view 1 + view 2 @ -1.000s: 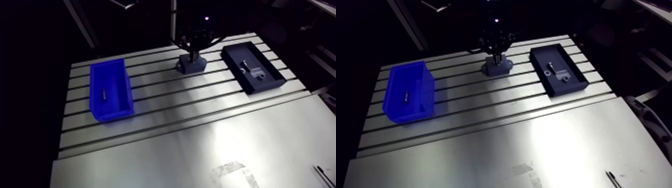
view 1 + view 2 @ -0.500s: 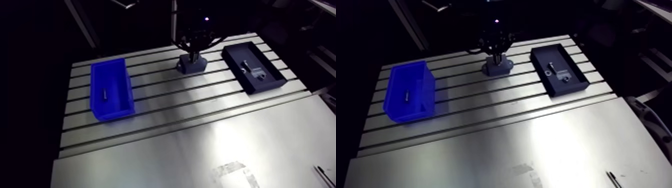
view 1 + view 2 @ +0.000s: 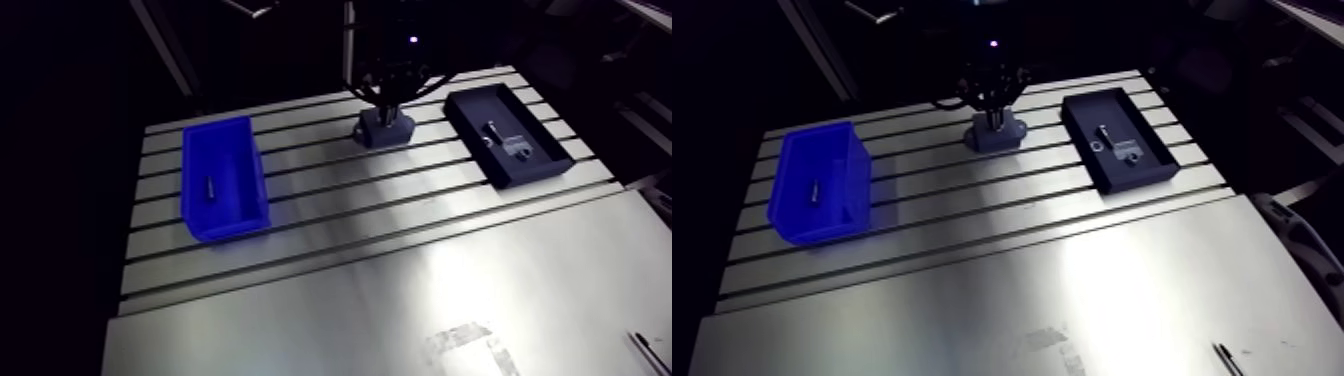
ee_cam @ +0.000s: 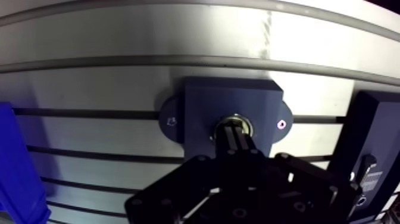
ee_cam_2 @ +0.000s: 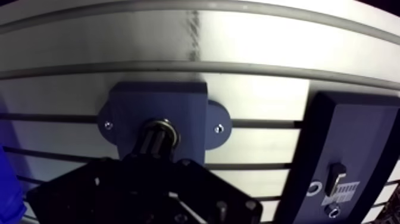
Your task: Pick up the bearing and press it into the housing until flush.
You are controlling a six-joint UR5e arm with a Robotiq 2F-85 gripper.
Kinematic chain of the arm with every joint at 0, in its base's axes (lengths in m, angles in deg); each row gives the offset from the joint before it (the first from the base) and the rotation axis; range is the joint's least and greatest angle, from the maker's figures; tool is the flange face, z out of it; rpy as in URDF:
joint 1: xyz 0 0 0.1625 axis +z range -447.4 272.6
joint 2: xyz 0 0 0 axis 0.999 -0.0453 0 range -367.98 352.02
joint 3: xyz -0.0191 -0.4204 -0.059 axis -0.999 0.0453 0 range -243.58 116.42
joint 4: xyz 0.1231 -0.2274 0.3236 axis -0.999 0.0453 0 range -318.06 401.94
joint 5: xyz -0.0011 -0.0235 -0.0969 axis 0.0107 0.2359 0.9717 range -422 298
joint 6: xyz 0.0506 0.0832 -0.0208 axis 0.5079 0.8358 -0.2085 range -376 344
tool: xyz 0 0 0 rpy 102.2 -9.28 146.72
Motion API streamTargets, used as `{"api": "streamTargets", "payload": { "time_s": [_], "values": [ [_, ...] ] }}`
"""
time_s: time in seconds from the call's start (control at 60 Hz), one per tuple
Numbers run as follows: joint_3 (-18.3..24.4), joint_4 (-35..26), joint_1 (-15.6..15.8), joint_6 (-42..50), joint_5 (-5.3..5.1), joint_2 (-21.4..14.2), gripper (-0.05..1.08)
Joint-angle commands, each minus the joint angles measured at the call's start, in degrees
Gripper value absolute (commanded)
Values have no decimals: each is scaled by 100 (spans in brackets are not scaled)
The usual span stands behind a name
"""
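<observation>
Evidently at the pressing step, the arm view shows the gripper standing straight down on the dark-blue housing at upper centre of the slotted table, with a blue bin at left and a dark tray at upper right. From the wrist view, the fingers are drawn narrowly together, gripping nothing, their tips on the metal bearing seated in the housing's bore. The next move probably calls for a straight, centred push; whether the ring lies flush cannot be told.
</observation>
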Motion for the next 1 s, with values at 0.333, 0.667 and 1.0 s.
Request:
{"api": "streamTargets", "payload": {
  "time_s": [0.333, 0.667, 1.0],
  "values": [
    [3, -1, -7, -5, -11, -99, 108],
    [-14, -52, -7, -14, -19, -588, 107],
    [242, -1164, 2, -15, 21, -1258, 0]
  ]
}}
